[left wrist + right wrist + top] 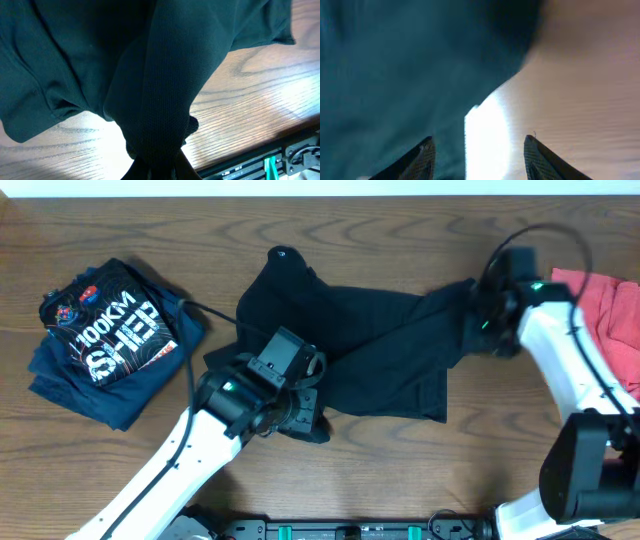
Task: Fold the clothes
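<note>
A black tee [370, 340] lies crumpled across the middle of the wooden table. My left gripper [305, 420] is shut on a bunched fold at its front left edge; in the left wrist view the cloth [155, 100] rises in a thick twist from between the fingers [160, 170]. My right gripper [478, 320] is open at the tee's right edge. In the right wrist view its fingers [479, 145] straddle the cloth's edge [410, 75], one finger over the cloth, one over bare table. The navy "100KM" tee [110, 340] lies folded at the left. The red tee [615, 315] lies at the right edge.
The wooden table [400, 470] shows bare in front of the black tee. A black cable [205, 310] loops along my left arm to its wrist. The arms' base rail [350, 530] sits at the front edge, also in the left wrist view [270, 162].
</note>
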Motion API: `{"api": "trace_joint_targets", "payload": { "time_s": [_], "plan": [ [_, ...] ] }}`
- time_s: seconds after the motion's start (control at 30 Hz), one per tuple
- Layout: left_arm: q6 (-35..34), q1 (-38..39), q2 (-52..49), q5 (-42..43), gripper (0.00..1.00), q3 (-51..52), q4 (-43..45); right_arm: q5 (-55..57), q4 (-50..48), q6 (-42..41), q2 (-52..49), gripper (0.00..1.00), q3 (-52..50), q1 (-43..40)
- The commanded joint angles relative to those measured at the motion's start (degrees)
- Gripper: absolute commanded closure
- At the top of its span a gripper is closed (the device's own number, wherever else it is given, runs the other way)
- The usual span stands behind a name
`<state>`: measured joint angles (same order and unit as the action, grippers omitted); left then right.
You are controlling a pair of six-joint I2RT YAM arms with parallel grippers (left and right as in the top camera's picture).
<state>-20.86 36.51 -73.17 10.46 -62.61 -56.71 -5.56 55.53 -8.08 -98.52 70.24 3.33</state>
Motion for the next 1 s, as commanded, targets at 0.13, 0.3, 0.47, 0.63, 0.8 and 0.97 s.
{"api": "trace_joint_targets", "payload": {
  "time_s": [0.13,0.3,0.47,0.63,0.8,0.97],
  "plan": [
    [0.74,0.11,-4.39,-0.9,0.93,-0.24,0.02,-6.6,-0.17,-6.64,-0.07,0.47,-11.45,8.28],
    [0.74,0.11,-4.66,-0.9,0.93,-0.24,0.04,-5.01,-0.44,-13.16,-0.07,0.43,-13.27,9.94],
    [0.72,0.11,-4.66,-0.9,0.94,-0.24,0.02,-5.42,-0.31,-15.3,-0.07,0.39,-14.71,10.14],
    [0.74,0.11,-4.66,-0.9,0.94,-0.24,0.02,-5.35,-1.77,-16.26,-0.07,0.47,-17.18,10.91],
    [0.72,0.11,-4.66,-0.85,0.93,-0.24,0.0,-5.35,-8.15,-20.7,-0.07,0.49,-21.07,11.65],
    [0.72,0.11,-4.66,-0.87,0.94,-0.24,0.0,-4.7,-11.96,-22.16,-0.07,0.68,-21.97,11.63]
  ]
}}
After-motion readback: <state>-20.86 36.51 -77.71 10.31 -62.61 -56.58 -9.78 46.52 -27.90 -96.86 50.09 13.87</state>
